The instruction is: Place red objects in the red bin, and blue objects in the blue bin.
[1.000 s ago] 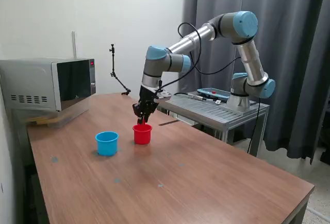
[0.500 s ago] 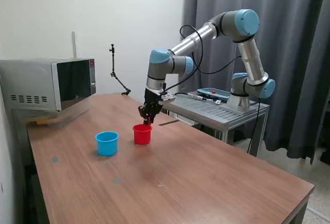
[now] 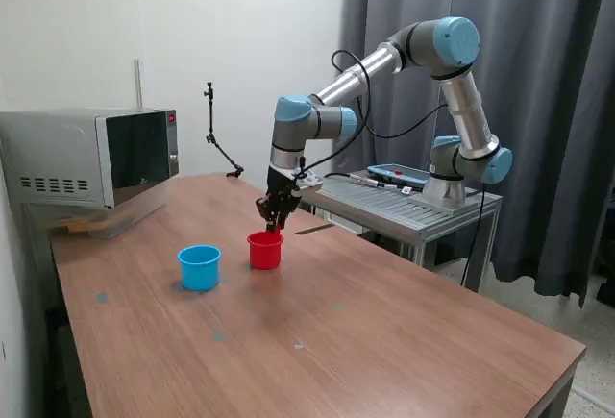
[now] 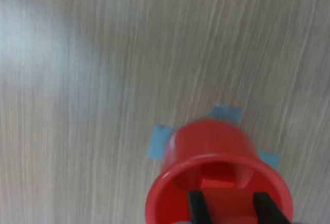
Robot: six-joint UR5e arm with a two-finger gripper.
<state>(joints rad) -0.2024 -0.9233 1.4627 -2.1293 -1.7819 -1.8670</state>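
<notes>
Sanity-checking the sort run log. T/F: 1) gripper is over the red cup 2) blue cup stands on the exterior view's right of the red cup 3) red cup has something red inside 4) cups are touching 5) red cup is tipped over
1) True: the gripper hangs above the red cup.
2) False: the blue cup is on the exterior view's left.
3) True: a red block lies inside.
4) False: bare table separates them.
5) False: upright.

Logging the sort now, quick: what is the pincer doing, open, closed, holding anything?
Pincer: closed above the red bin, holding a red block; a red cube lies inside the bin.
</notes>
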